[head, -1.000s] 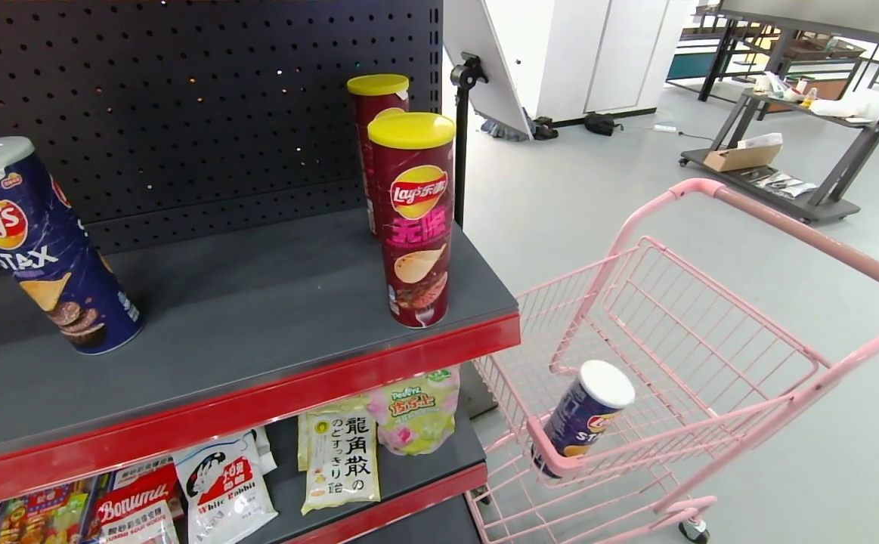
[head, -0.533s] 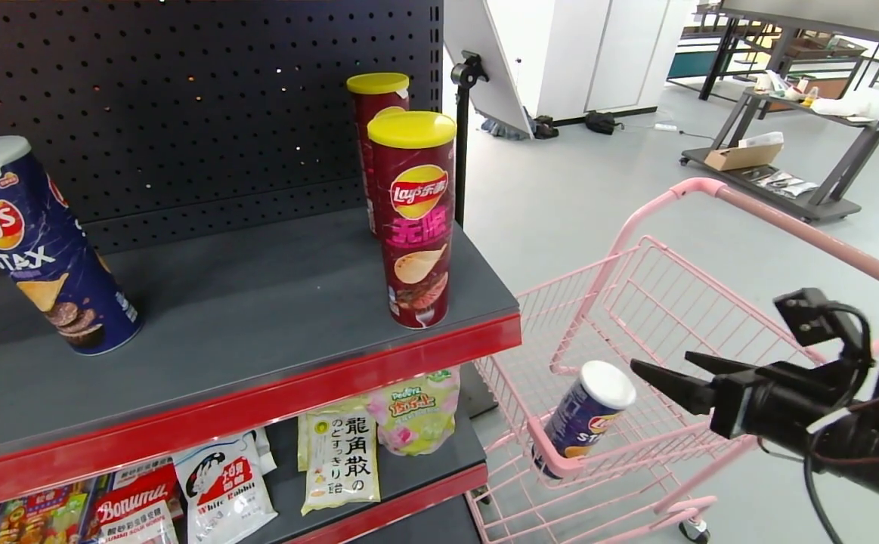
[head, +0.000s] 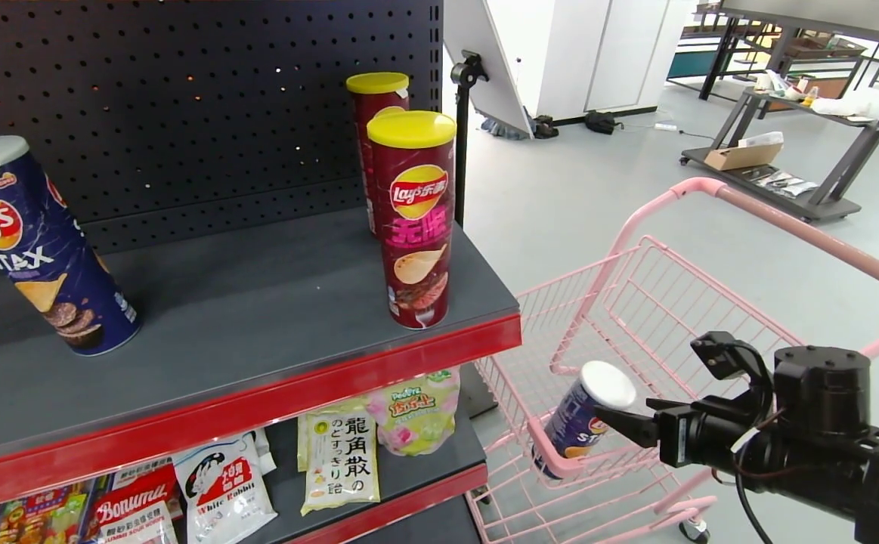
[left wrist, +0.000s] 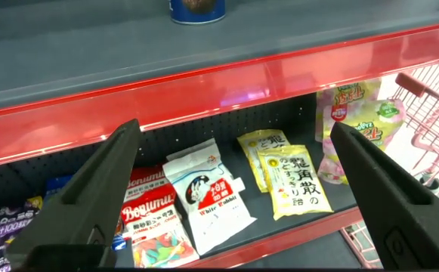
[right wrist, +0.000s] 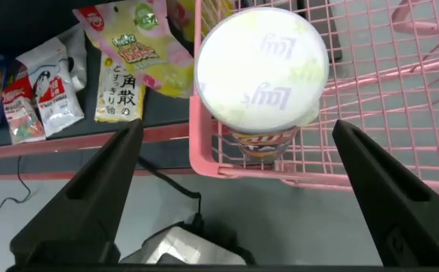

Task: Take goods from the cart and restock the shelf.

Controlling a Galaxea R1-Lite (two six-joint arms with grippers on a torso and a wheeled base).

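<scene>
pink cart [head: 711, 249] stands to the right of the shelf [head: 258, 302], its near-left corner close to the shelf's end. one blue can [head: 575, 427] with a white lid lies in that corner of the basket. it is tilted, base down against the wire, lid up and leaning right.

right gripper [head: 624, 414] sits over the cart's near rim, level with the can's lid and just to its right. fingers spread wide. in the right wrist view the lid of the blue can [right wrist: 261, 64] faces the camera between the two fingers [right wrist: 91, 196], with a gap on each side. right gripper [right wrist: 236, 125] holds nothing; cannot tell from the head view whether the left fingertip touches the can.

left gripper [left wrist: 236, 127] is in front of the shelf, facing its red front edge [left wrist: 227, 72] and the snack bags [left wrist: 204, 196] on the lower board. fingers wide apart, nothing between them.

on the upper board, a second blue can [head: 38, 249] stands far left. a red can with yellow lid [head: 413, 219] stands near the right front edge, and another red can [head: 375, 98] stands behind it against the black pegboard [head: 182, 98]. both red cans are upright. the snack bags [head: 337, 453] stand leaning back on the board below.
</scene>
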